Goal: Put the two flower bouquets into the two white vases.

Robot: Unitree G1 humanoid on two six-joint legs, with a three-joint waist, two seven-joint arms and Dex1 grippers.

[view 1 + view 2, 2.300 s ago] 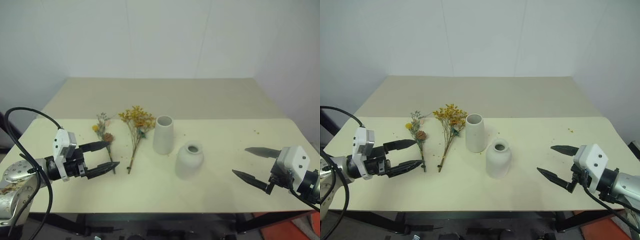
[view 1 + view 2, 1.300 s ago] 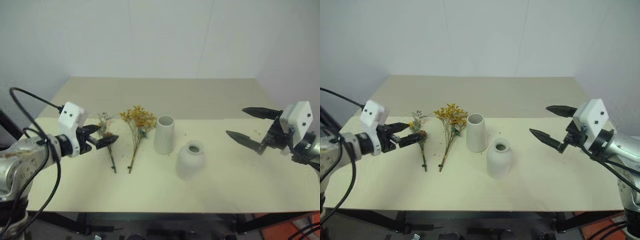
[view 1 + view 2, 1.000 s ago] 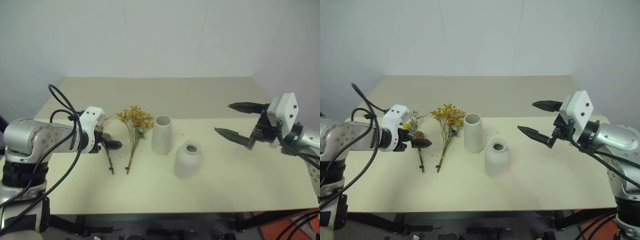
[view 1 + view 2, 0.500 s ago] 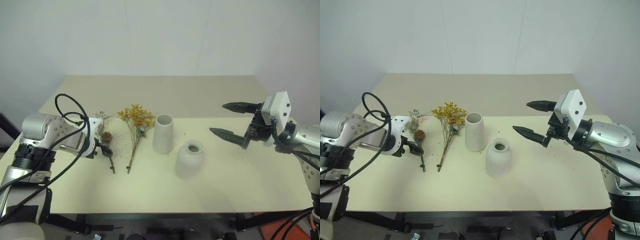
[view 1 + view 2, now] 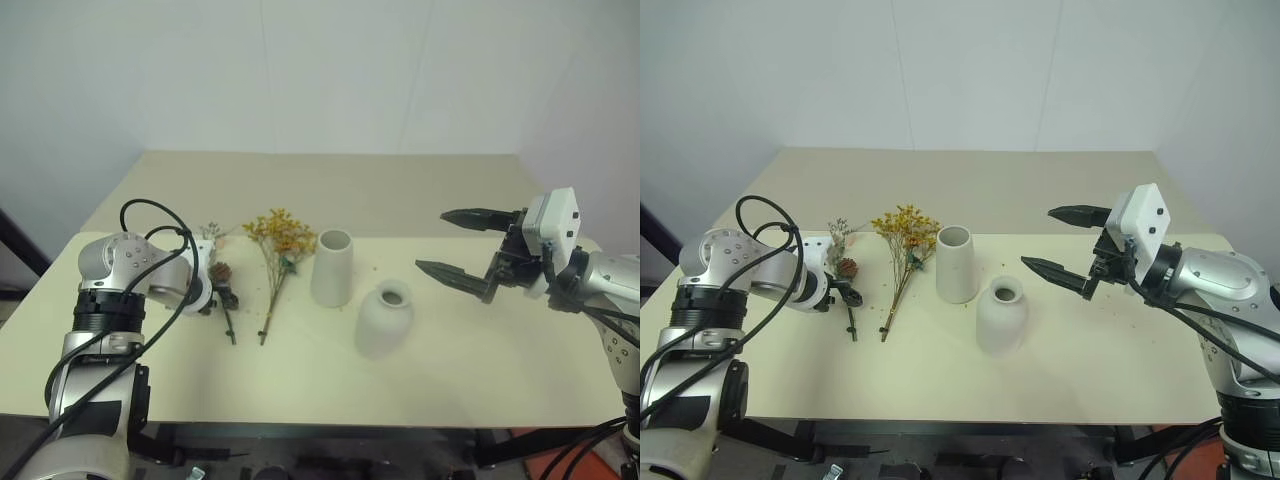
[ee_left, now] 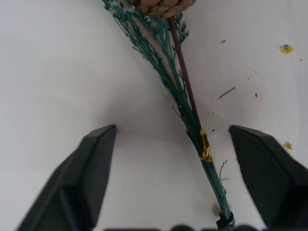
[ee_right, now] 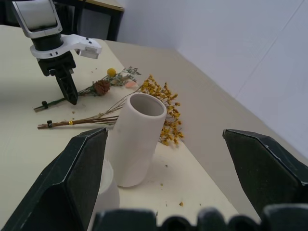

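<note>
L claw (image 6: 171, 159) low over table (image 5: 480, 370), pointing steeply down, fingers (image 6: 91, 163) apart w/ stem of sparse bouquet (image 5: 220, 290) lying between them; not clamped, stem touches neither finger. Sparse bouquet flat on table at left: brown cone bloom (image 5: 220, 271) toward far end, grey-green sprigs, small yellow ball, stem end toward near edge, small gold tie on stem (image 6: 205, 147) between the fingers. Black cable (image 5: 150, 215) looped over L arm.

Bushy yellow-orange bouquet (image 5: 281, 240) flat on table just right of sparse one, apart from it, blossoms at far end, stem running toward near edge. Blossom tips close to tall vase; touching or not, can't tell.

Tall white vase (image 5: 332, 267) upright, wide mouth up, right of bushy bouquet. Squat white vase (image 5: 384, 318) upright, narrow neck, nearer and to the right of tall one; close beside it. Both vases hold nothing visible.

R claw (image 5: 460, 245) raised above table at right, pointing roughly level toward the left, fingers (image 7: 82, 173) wide apart, holding nothing, well apart from vases. Tall vase, both bouquets and L claw in R wrist view.

Small crumbs of dried petals (image 6: 286, 48) scattered on table around stems and near vases.
</note>
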